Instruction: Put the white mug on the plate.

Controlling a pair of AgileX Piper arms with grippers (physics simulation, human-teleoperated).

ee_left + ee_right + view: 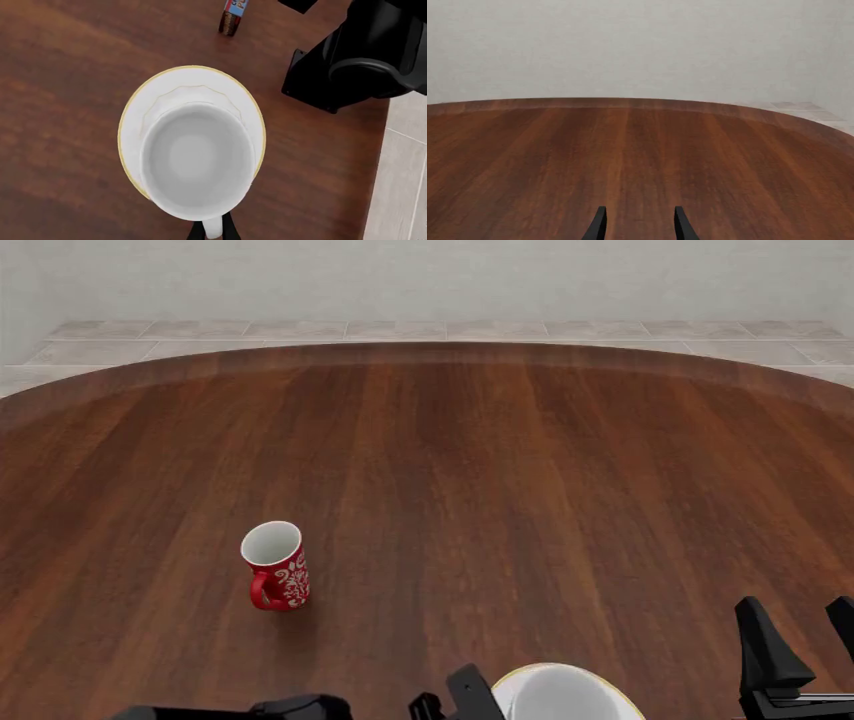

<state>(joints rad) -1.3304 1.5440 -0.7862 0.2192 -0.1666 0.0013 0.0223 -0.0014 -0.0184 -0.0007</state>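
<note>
Left claw (212,231) clamps the white mug (198,162) by its handle, mug upright directly over the plate (155,97) at the table's (534,490) near edge, whether touching unclear; right claw (638,225) released, empty, off to the side.

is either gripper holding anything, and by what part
The left gripper holds the white mug by its handle, over the plate. The right gripper is open and holds nothing.

Both arms are matte black; the right gripper (639,226) has 2 slim tapered black fingers (598,226)
</note>
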